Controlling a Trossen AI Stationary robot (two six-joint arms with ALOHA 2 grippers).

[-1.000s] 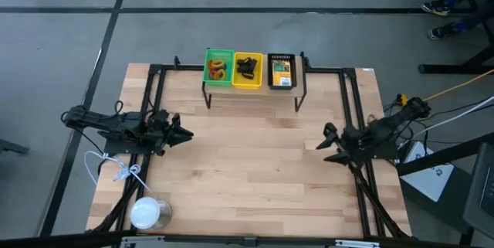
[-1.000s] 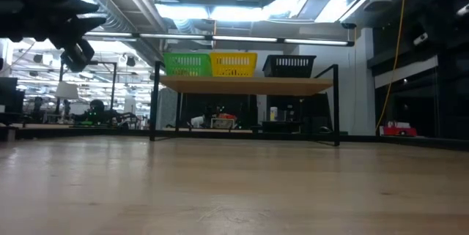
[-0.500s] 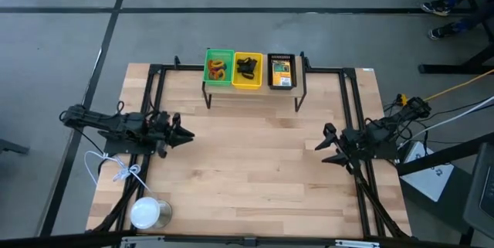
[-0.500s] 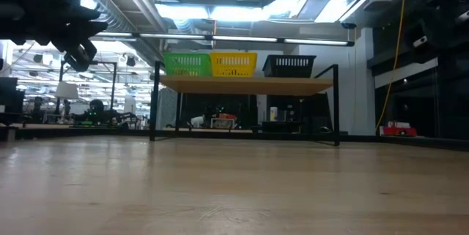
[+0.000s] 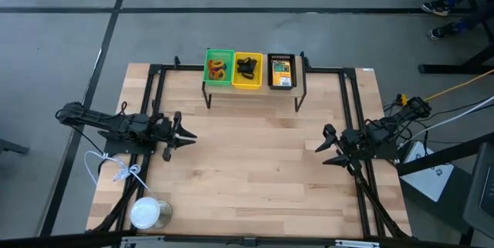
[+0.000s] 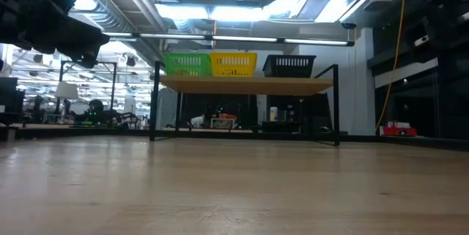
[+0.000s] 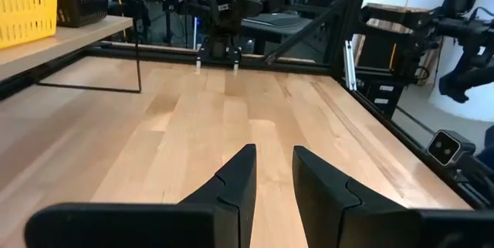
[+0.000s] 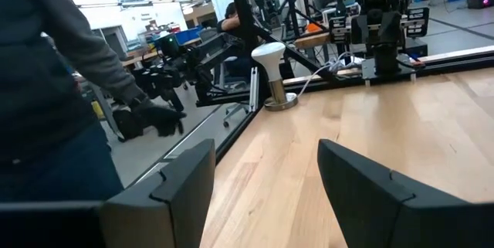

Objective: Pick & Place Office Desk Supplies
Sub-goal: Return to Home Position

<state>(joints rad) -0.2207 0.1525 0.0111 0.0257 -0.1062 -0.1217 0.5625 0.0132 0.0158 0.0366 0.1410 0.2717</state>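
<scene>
Three small trays stand side by side on a raised wooden shelf at the table's far edge. The green tray holds orange loops, the yellow tray holds black clips, and the black mesh tray holds a printed box. My left gripper hovers over the table's left part, pointing right. Its fingers stand a little apart with nothing between them. My right gripper hovers at the right, pointing left, about half open and empty.
A white lamp stands at the near left corner, with a white cord beside it. Black frame rails run along the table's sides and far edge. Bare wood lies between the grippers. A person stands beyond the table's far right corner.
My left gripper has rolled about its own pointing line while staying over the same spot; its two fingers now lie side by side, level with the table. The trays and the right arm have kept still.
</scene>
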